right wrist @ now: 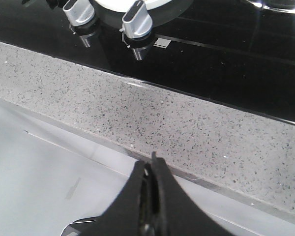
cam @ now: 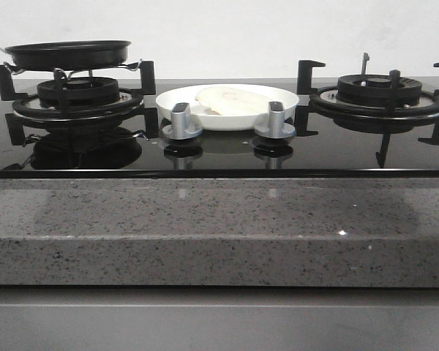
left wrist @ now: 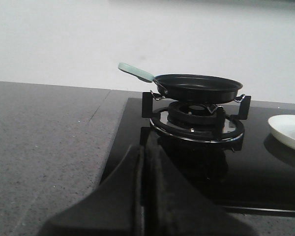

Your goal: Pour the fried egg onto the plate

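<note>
The speckled grey stone desk (cam: 219, 227) was seen running across the whole front view, and a glossy black glass hob (cam: 219, 150) was set into its top. Two black cast-iron burner stands were carried on the glass, one at the left (cam: 77, 99) and one at the right (cam: 378, 95). Between them, the round shallow white plate (cam: 227, 110) was placed on the glass, just behind two silver control knobs (cam: 181, 121). The flat pale fried egg (cam: 230, 99) was found lying on the plate; its yolk could not be made out. A round black frying pan (cam: 69, 53) with a pale mint-green handle (left wrist: 136, 72) was seen resting level on the left burner stand, well apart from the plate.

The left end effector (left wrist: 143, 196) was held low above the desk, beside the hob's left edge, its dark fingers pressed together with nothing between them. The right end effector (right wrist: 150, 196) was held over the front edge of the desk, near the knobs, likewise closed and empty.
</note>
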### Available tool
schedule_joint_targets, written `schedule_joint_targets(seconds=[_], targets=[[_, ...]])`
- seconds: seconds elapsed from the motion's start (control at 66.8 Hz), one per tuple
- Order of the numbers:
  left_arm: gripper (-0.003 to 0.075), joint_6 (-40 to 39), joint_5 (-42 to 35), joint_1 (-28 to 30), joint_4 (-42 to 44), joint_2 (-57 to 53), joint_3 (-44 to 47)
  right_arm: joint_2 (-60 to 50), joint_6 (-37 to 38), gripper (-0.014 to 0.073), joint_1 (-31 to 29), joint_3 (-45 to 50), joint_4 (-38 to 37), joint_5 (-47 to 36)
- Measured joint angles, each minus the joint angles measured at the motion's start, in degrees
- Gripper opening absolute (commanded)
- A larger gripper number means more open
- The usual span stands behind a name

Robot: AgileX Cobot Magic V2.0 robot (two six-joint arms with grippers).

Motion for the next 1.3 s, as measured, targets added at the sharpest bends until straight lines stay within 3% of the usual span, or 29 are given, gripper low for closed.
schedule_joint_targets(seconds=[0.958,1.093,1.302], targets=[[-0.0020,0.0,0.0,-0.9,0.4,0.0,0.0,-0.1,0.0,-0.0069,0.0,0.2,-0.7,-0.4],[-0.0020,0.0,0.0,-0.9,0.4,0.0,0.0,-4.2,0.0,-0.0069,-3.2,4.4,-3.5,-7.6],[-0.0020,0.0,0.0,-0.9,0.4,0.0,0.0,-15.8,0.0,-0.0069,-11.5,20.8,-6.7,-27.6]])
